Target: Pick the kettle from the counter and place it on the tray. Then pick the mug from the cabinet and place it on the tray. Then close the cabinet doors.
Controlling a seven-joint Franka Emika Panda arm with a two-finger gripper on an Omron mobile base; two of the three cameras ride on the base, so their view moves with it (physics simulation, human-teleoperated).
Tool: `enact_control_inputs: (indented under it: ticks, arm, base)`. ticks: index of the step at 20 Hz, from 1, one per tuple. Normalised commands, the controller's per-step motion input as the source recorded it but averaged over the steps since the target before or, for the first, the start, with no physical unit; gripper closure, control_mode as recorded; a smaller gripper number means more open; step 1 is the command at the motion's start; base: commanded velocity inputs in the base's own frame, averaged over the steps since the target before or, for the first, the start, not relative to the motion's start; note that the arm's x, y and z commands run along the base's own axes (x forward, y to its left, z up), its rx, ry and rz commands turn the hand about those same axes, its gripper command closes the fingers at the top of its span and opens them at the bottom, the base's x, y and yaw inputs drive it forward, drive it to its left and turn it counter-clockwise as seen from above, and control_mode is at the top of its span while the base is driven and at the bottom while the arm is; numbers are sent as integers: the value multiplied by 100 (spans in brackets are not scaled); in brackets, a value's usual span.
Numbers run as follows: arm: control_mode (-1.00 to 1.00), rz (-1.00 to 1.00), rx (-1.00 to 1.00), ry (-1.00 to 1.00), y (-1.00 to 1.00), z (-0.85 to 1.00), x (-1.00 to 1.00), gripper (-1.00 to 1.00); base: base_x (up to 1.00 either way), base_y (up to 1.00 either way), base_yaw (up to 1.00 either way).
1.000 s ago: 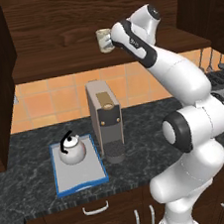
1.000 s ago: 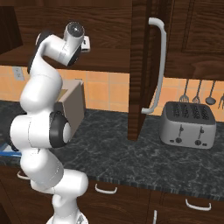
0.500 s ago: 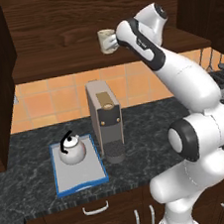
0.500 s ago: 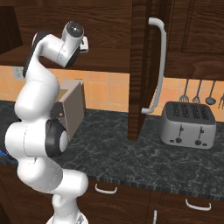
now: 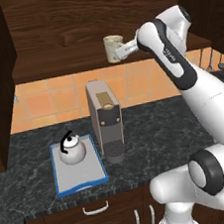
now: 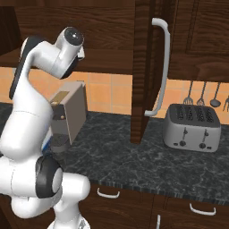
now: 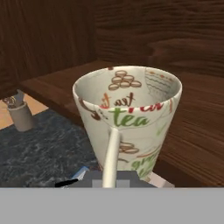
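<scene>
Gripper (image 5: 122, 51): clamped on the mug (image 5: 112, 48) handle beside the cabinet (image 5: 73, 29) shelf; your thin handle hold could let it swing, missing the tray (image 5: 77, 164) under 1 kettle (image 5: 72, 149).

grey coffee machine (image 5: 105, 120) with a tan top panel, upright against the orange tiled wall (image 5: 47, 101) — just beside a tray's right edge. silver four-slot toaster (image 6: 192, 128) further right, utensils (image 6: 201, 96) hanging above it — small grey utensil pot (image 7: 19, 116) well apart.
</scene>
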Motion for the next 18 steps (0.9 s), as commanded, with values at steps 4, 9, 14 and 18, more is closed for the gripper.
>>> enact_control_inputs:
  ticks: [4,9,14,18]
  arm:
    - [-100,8,1,0,0,-8,-100,100]
    - [-100,3,1,0,0,-17,-94,100]
    - [-100,5,0,1,0,-35,-81,100]
    - [-100,8,0,2,0,-45,-70,100]
  base:
    - [0,0,0]
    - [0,0,0]
    - [0,0,0]
    - [0,0,0]
